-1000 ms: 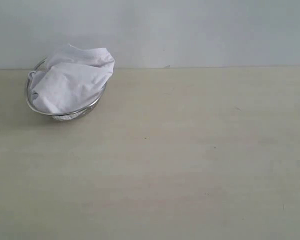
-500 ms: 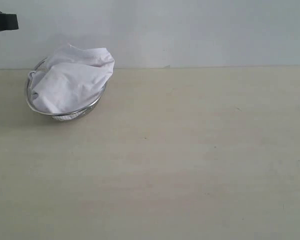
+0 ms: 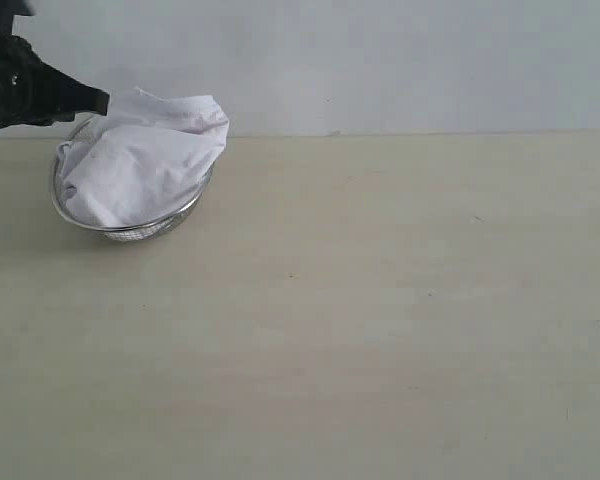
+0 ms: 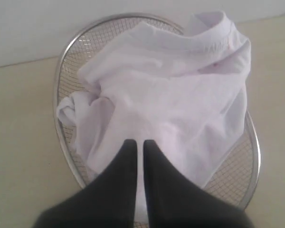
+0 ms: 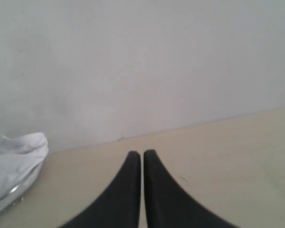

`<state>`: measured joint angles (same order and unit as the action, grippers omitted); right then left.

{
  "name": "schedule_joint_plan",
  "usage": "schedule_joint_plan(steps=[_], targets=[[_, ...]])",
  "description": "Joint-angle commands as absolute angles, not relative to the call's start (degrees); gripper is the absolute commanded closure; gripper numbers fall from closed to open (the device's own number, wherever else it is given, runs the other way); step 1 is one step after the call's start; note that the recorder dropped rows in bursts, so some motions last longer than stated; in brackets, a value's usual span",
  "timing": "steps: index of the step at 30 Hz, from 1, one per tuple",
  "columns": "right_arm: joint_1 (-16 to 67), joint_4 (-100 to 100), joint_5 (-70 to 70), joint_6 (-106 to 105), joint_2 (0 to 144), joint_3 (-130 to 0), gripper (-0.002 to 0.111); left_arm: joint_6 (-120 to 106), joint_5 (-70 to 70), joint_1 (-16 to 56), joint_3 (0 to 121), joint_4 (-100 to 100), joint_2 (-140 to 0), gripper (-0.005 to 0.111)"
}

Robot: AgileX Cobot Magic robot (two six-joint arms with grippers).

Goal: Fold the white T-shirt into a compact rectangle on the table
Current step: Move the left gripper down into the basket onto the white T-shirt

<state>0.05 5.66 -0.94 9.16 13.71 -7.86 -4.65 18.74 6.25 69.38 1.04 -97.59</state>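
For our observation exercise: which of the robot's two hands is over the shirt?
The left hand, over the white T-shirt in the mesh basket; the right hand is over the table, apart from it.

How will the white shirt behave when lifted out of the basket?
Likely floppy: the shirt lies crumpled in soft folds, so it should drape and unfurl. The basket is thin wire mesh, so it might shift or tip if cloth snags.

Bare table (image 3: 380,330) and blank wall (image 3: 430,60) suggest a lab.
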Motion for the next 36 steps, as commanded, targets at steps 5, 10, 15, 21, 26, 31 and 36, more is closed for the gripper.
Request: schedule_joint_plan(steps=[5, 10, 15, 21, 26, 31, 36], targets=[[0.0, 5.47, 7.31, 4.36, 40.68, -23.69, 0.109, -26.96, 31.75, 2.17, 82.82, -24.02, -105.58, 0.102], [0.0, 5.47, 7.75, 3.82, 55.53, -32.1, 0.109, -39.23, 40.92, -3.28, 88.64, -38.06, -110.39, 0.102], [0.0, 5.47, 12.55, 1.2, 65.99, -41.23, 0.109, -39.09, 42.93, -5.48, 92.34, -34.38, -112.8, 0.102], [0.0, 5.47, 22.01, -2.55, 76.6, -51.19, 0.109, -36.78, 44.5, -5.48, 98.28, -31.6, -116.91, 0.102], [0.0, 9.11, 25.3, -5.83, 82.13, -55.71, 0.109, -36.02, 45.59, -5.48, 101.48, -31.6, -117.99, 0.102], [0.02, 21.6, 25.57, -19.09, 86.46, -57.58, 0.109, -37.22, 46.81, -5.36, 104.78, -31.6, -118.78, 0.093], [0.02, 31.94, 26.7, -29.4, 89.45, -58.08, 0.109, -37.22, 47.79, -4.12, 107.34, -31.6, -119.74, 0.069]])
